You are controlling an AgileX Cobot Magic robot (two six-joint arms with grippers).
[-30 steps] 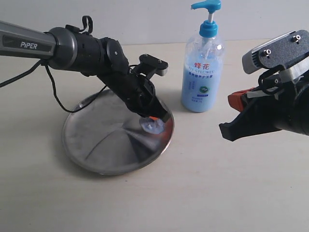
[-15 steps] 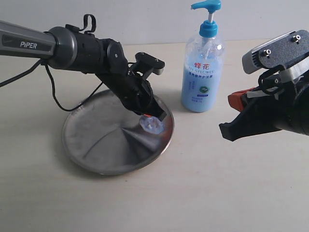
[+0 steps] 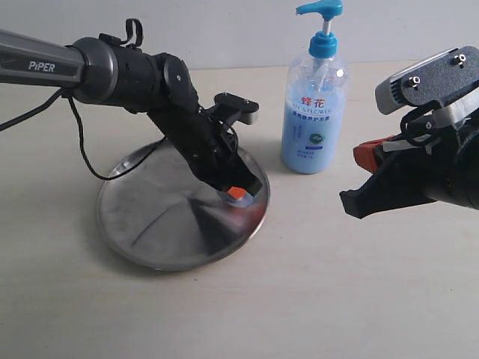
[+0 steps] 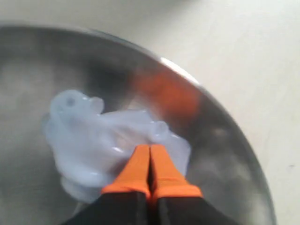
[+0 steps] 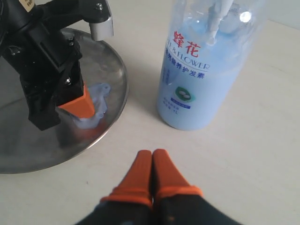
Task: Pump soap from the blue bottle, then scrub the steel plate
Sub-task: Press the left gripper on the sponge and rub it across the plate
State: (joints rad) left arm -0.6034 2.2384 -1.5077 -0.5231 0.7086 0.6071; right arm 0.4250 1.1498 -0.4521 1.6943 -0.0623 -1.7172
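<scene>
Soap [image 4: 89, 140], pale blue glossy smear

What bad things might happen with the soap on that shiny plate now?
The left hand pushes down near the rim of the steel plate, so the plate might tip or slide. The soap lies close to that rim, so scrubbing might smear it onto the table. The blue bottle stands right beside the plate, so a wide sweep of the arm might knock it over.
</scene>
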